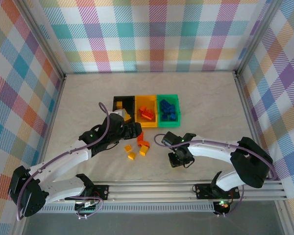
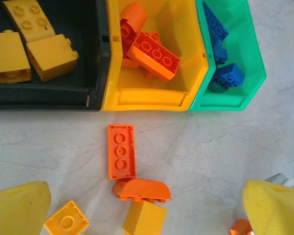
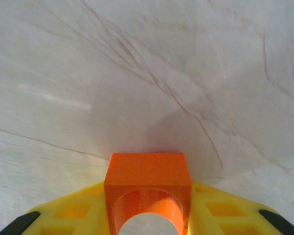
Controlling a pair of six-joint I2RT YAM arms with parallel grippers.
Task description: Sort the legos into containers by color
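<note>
Orange lego sits clamped between fingers of the right hand.

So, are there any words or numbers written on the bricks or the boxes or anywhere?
None can be read.
The bricks, the black bin, the yellow bin, the green bin, the table and the checked walls show no writing.
Any marks on the brick studs are too small to tell.
</note>
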